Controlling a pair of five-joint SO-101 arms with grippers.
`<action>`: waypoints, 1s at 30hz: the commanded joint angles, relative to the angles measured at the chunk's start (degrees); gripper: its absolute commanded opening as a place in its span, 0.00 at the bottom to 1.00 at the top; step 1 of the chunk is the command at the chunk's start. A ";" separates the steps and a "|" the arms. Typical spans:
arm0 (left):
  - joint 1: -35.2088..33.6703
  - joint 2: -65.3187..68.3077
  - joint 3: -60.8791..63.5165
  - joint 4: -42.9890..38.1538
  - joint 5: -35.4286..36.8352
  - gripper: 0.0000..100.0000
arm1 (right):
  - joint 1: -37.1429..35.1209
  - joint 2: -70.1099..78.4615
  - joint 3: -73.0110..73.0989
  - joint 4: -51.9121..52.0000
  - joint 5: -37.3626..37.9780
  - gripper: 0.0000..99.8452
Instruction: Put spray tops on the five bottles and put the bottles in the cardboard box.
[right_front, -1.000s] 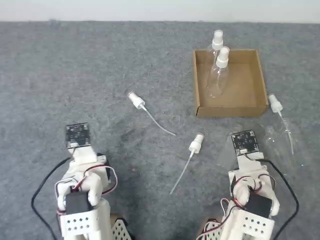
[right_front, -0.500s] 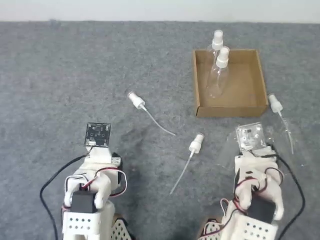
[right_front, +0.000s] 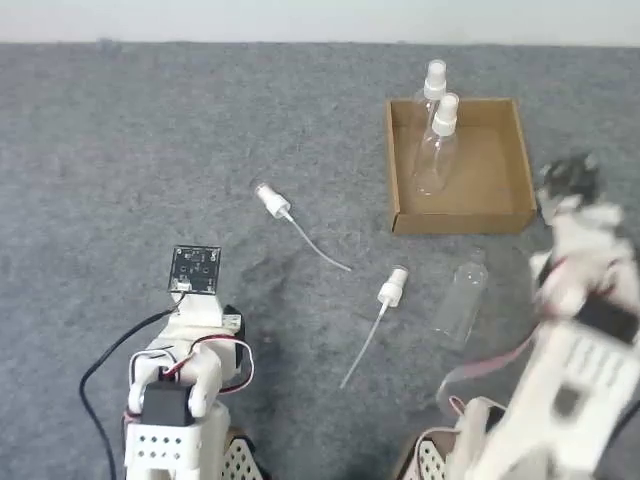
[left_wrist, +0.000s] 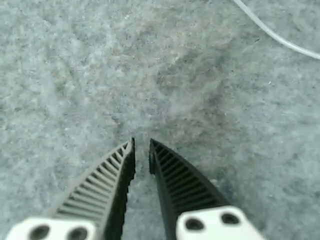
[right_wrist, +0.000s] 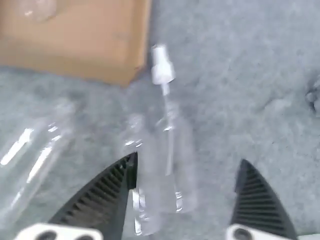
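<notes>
- Bottle (right_wrist: 160, 170) on its side on carpet (right_wrist: 260, 60), near box (right_wrist: 75, 45) corner; loose spray top (right_wrist: 161, 70) with its tube across it.
- Right gripper (right_wrist: 189, 160) wide apart, straddling it from above.
- Left gripper (left_wrist: 141, 143) nearly together, empty.
- To do well: lower square, close mid-body, keep tube out of the pinch.

Brown cardboard box (right_front: 392, 170) sits far right on grey carpeted table (right_front: 120, 130). Clear plastic bottle with white spray top (right_front: 437, 150) is in it. Second capped bottle (right_front: 431, 85) is at its back wall, in or behind unclear. Uncapped clear bottle (right_front: 462, 300) lies before the box. Loose white spray top with tube (right_front: 392, 288) is just left of it, another loose top (right_front: 272, 200) left of the box. By a box corner, third loose top (right_wrist: 161, 70) has its tube across another clear bottle (right_wrist: 185, 170).
</notes>
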 joint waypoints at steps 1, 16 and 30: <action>0.09 -1.23 -1.01 0.09 0.09 0.04 | 3.65 19.74 -16.35 0.84 1.67 0.28; 0.09 -1.23 -1.01 0.09 0.09 0.04 | 8.31 53.23 -29.36 1.36 7.30 0.23; 0.26 -1.23 -1.01 0.09 0.09 0.04 | 17.54 62.90 -29.71 -7.87 12.31 0.06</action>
